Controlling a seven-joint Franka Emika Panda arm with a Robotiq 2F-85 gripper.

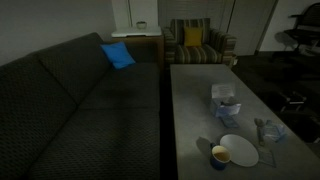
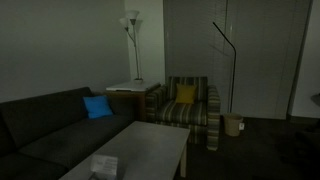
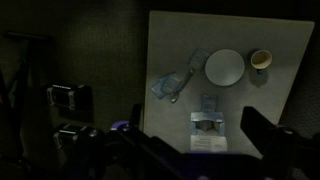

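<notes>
The gripper (image 3: 165, 150) hangs high over the grey table (image 3: 170, 40), jaws spread wide, holding nothing and touching nothing. Nearest beneath it is the small box (image 3: 208, 125), mid-table, possibly tissues, though it's too dim to be sure. The risk is crowding. The plate (image 3: 225, 67), the cup (image 3: 261, 60) just beside it and the crumpled wrapper (image 3: 172, 85) all lie near, so a misjudged descent in this gloom could tip the cup.

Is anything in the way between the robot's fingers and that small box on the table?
Nothing visible does. In the wrist view the open fingers hang above the small box with only air between; the plate and cup lie farther along the table.
</notes>
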